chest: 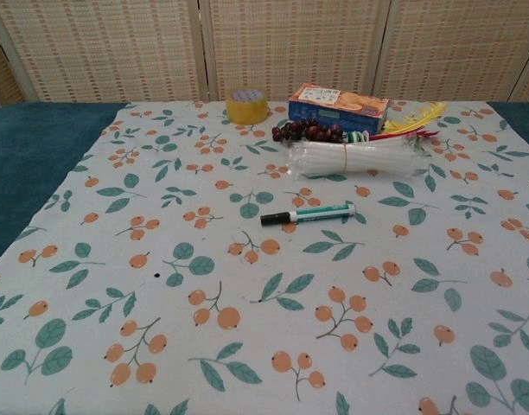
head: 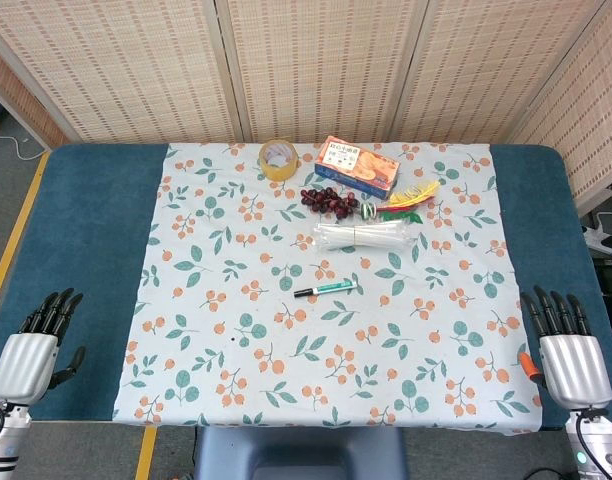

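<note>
My left hand (head: 36, 345) rests at the near left corner over the blue table, fingers straight and apart, holding nothing. My right hand (head: 566, 345) lies at the near right corner, fingers also spread and empty. Neither hand shows in the chest view. A green-and-white marker (head: 325, 290) (chest: 308, 213) with a black cap lies mid-cloth. Behind it sit a bundle of white cable ties (head: 364, 236) (chest: 355, 158), dark grapes (head: 329, 201) (chest: 309, 131), a biscuit box (head: 357, 166) (chest: 338, 101) and a yellow tape roll (head: 277, 159) (chest: 246, 105).
A floral cloth (head: 236, 350) covers the middle of the blue table (head: 86, 220). Yellow and red strips (head: 411, 196) (chest: 411, 121) lie right of the grapes. Woven screens (head: 316, 60) stand behind the table. A power strip (head: 604, 240) lies off the right edge.
</note>
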Controlling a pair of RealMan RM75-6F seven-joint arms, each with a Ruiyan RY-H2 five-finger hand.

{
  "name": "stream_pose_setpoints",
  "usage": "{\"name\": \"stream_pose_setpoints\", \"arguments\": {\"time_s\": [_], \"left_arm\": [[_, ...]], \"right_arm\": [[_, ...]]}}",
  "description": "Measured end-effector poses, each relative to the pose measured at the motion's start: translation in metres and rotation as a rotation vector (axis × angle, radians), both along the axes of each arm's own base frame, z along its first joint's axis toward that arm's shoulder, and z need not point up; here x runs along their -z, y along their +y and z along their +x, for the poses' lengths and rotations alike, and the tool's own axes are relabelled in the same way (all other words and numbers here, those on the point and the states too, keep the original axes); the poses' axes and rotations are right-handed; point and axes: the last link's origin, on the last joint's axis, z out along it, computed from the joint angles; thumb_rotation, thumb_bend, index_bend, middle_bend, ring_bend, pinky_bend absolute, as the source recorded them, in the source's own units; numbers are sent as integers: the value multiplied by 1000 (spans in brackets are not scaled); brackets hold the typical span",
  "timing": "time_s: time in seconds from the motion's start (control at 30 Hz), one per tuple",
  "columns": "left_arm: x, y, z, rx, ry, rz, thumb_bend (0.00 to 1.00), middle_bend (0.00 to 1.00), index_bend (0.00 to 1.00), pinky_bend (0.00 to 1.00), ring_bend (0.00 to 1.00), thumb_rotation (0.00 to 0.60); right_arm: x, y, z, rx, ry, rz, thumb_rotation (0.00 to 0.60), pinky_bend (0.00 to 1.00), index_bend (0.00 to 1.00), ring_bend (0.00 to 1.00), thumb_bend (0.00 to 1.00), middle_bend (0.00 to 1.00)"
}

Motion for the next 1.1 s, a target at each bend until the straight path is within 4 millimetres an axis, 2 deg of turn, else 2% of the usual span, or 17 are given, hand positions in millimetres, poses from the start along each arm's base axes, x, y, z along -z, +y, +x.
{"name": "stream_pose_setpoints", "arguments": {"time_s": [0.2, 0.4, 0.6, 0.73, 0.83, 0.93, 1.1], "left_arm": [[0, 0, 1, 5, -12, -6, 409, 0, 0, 198, 0, 600], [3, 0, 5, 27, -31, -30, 410, 0, 0, 198, 0, 600], [3, -2, 5, 32, -37, -52, 411, 0, 0, 197, 0, 600], [-1, -1, 2, 23, -50, -48, 410, 0, 0, 198, 0, 600], [-6, -2, 1, 21, -64, -41, 410, 0, 0, 200, 0, 600], [-9, -4, 0, 23, -73, -39, 410, 0, 0, 201, 0, 600], [-10, -5, -1, 24, -74, -46, 410, 0, 0, 201, 0, 600]], "right_arm": [[12, -11, 4, -37, -31, 18, 600, 0, 0, 0, 170, 0], [35, -60, 20, -144, -60, 73, 600, 0, 0, 0, 170, 5], [79, -120, 42, -179, -84, 215, 600, 0, 0, 0, 169, 27], [123, -159, 72, -204, -93, 306, 600, 0, 13, 0, 170, 34], [150, -176, 91, -229, -89, 358, 600, 0, 65, 0, 170, 41], [169, -187, 102, -236, -88, 390, 600, 0, 123, 0, 172, 51], [192, -198, 110, -230, -102, 421, 600, 0, 179, 0, 174, 83]]}}
